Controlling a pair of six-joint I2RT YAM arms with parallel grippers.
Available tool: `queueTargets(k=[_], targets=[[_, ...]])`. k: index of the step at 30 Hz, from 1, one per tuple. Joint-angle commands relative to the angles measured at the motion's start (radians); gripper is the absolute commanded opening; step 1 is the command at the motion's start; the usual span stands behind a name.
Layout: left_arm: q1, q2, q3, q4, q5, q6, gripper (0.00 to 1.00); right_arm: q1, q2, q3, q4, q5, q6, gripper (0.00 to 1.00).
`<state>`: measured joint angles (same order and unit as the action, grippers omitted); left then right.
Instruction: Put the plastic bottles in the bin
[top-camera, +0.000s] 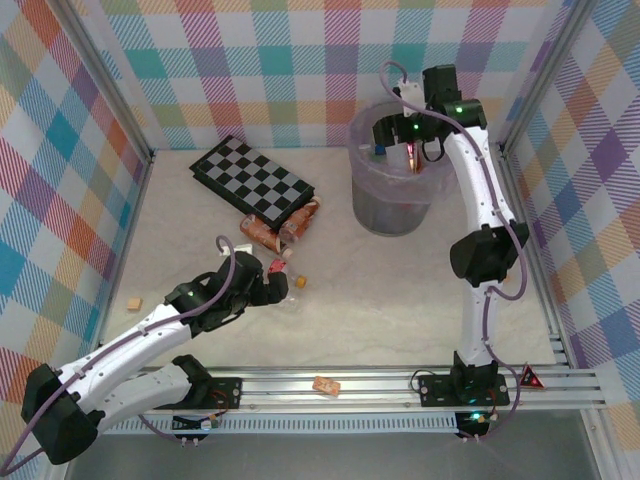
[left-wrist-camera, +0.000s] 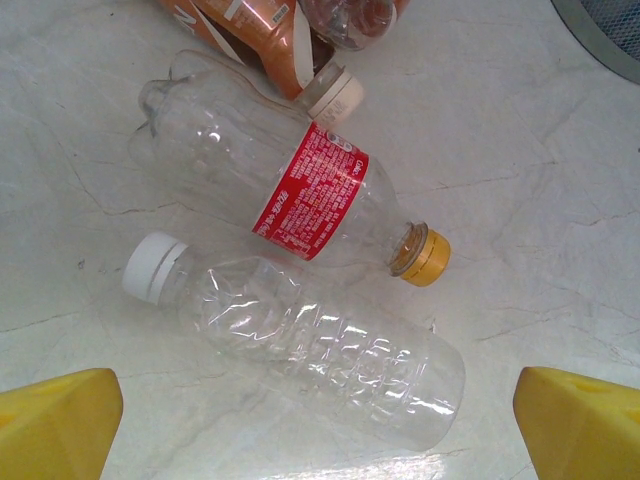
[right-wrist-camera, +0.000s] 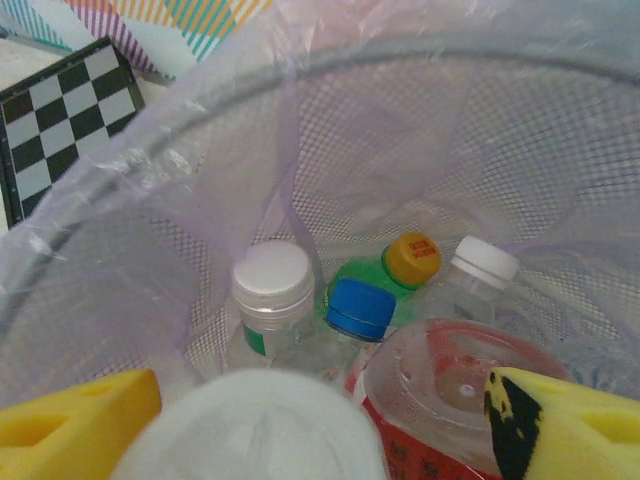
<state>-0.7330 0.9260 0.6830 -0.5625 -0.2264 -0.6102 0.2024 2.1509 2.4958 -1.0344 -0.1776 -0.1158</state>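
Overhead camera looks down from behind both arms, taking in the whole tabletop (top-camera: 400, 300). Left wrist camera stares down close at bottles (left-wrist-camera: 320, 345); right wrist peers into the bin (right-wrist-camera: 150, 170), checkerboard (right-wrist-camera: 60, 120) shared with overhead.

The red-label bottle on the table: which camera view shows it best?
The left wrist view: the red-label bottle lies there whole, label and yellow cap plain. The top external view has it small at the left fingers. The right wrist view looks into the bin.
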Motion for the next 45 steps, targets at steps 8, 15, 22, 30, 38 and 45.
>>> queueTargets(k=[8, 15, 22, 30, 38, 45], targets=[[-0.008, 0.009, -0.004, 0.016, 0.003, -0.023, 1.00, -0.003, -0.188, -0.040, -0.037, -0.085, 0.083, 0.90], [-0.005, 0.018, -0.029, -0.010, -0.015, -0.148, 1.00, 0.020, -0.368, -0.253, 0.036, -0.133, 0.136, 0.90], [-0.004, 0.023, -0.176, 0.204, 0.045, -0.428, 1.00, 0.098, -0.554, -0.531, 0.117, -0.166, 0.159, 0.90], [-0.007, 0.037, -0.327, 0.438, 0.048, -0.643, 1.00, 0.113, -0.665, -0.735, 0.164, -0.213, 0.195, 0.90], [-0.009, 0.164, -0.329, 0.571, 0.073, -0.639, 0.97, 0.117, -0.745, -0.922, 0.238, -0.278, 0.231, 0.90], [-0.028, 0.280, -0.274, 0.588, 0.073, -0.597, 0.75, 0.117, -0.772, -0.976, 0.241, -0.275, 0.237, 0.90]])
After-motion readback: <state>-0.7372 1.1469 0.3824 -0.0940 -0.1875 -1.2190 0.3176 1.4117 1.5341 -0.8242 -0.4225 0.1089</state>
